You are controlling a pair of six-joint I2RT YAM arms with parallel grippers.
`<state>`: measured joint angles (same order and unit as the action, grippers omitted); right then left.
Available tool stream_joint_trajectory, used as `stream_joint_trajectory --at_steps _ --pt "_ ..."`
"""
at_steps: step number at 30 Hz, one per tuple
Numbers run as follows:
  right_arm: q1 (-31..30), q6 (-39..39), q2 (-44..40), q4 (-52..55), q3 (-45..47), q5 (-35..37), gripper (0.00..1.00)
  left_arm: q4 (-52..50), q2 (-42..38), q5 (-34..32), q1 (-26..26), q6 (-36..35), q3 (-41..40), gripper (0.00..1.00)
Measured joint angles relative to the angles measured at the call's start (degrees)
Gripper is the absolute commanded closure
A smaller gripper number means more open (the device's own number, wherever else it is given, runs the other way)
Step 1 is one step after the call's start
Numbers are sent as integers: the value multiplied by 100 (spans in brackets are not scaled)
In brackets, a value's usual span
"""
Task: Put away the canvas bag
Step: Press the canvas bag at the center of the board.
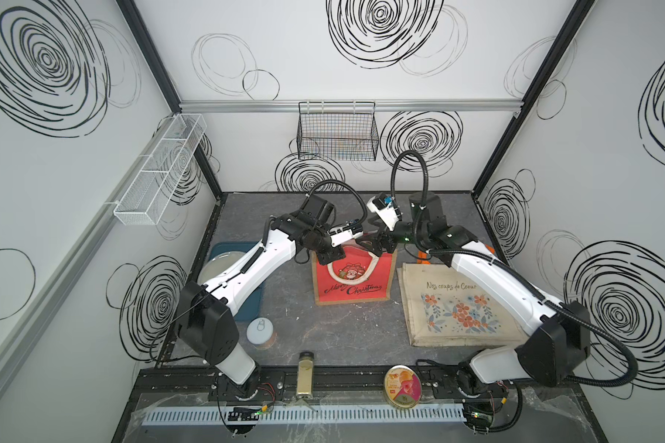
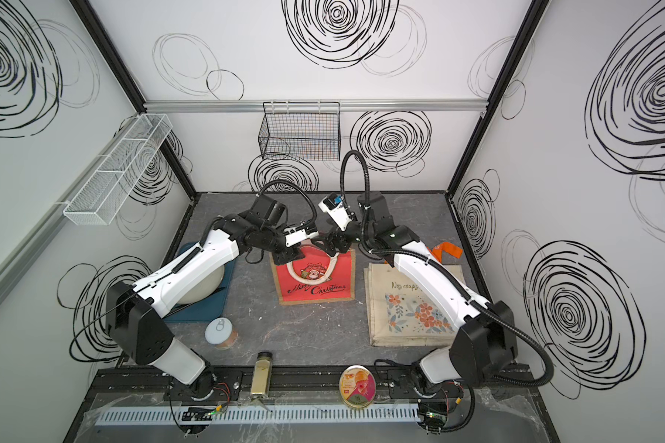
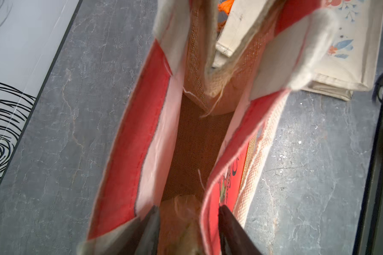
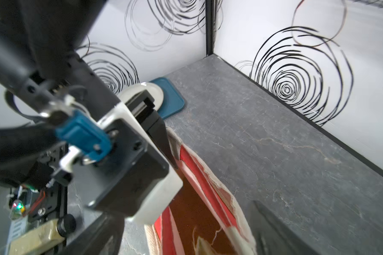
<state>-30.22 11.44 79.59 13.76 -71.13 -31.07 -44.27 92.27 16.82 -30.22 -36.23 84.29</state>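
The step in hand seemed to be holding the upright red bag [image 1: 352,285] open, presumably so that the canvas bag [image 1: 459,307] could go inside. To do it well, the left gripper [image 3: 187,213] would need to pinch only the end fold of the rim, not both walls. It would also need to lift gently so the bag neither tipped nor collapsed. Its jaws stood apart, straddling that fold without clamping it. The right gripper [image 1: 379,250] hovered at the opposite end of the mouth, jaws spread wide, holding nothing. The canvas bag lay folded flat on the table [image 1: 323,337], just beside the red bag on the right arm's side. It sat partly under that arm, nearer the robot than either gripper and touched by neither.
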Motion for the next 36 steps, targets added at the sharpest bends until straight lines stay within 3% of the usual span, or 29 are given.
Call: stream_joint_trajectory --at_steps 7,14,19,21,24,26,36 --pt "603 -669 -702 -205 437 155 2 -109 0 0 2 -48 0 53" --pt "1016 -903 -1521 -249 1744 -107 7 -116 -2 7 13 -46 0 50" --pt "920 -933 -1904 -719 2618 -658 20 -162 -2 57 11 -20 31 46" --pt "758 -850 -1884 -852 2758 -643 30 -225 -2 68 11 -22 94 46" --pt "492 -621 -1655 -1049 2752 -581 69 -286 2 59 -31 -24 256 47" --pt "337 -494 -1403 -1154 2684 -551 82 -332 26 26 -85 -37 417 47" --pt "256 -144 -669 -1447 2330 -774 88 -448 575 -275 -595 -210 802 50"
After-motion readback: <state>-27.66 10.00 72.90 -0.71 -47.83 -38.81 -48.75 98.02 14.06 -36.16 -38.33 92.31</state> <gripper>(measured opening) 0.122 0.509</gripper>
